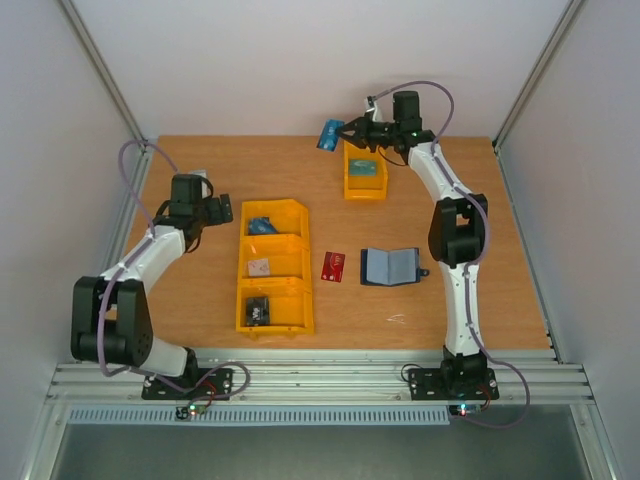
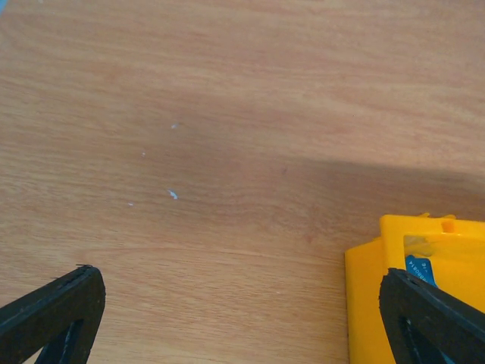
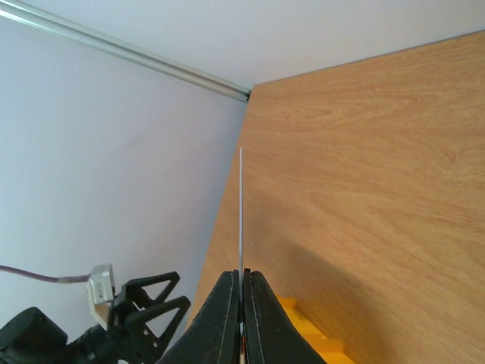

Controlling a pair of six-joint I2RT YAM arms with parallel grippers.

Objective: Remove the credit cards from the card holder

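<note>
The right gripper (image 1: 348, 130) is pinched tight on a blue card (image 1: 330, 133) (edge-on in its wrist view), with a small bin (image 1: 365, 180) close by the jaws. The holder (image 1: 390, 266) lies open well back from those jaws, toward the arm's base, with a red card (image 1: 334, 266) just beside it. The left gripper (image 1: 222, 208) is spread wide and empty, a long bin's (image 1: 275, 265) corner by one finger.
</note>
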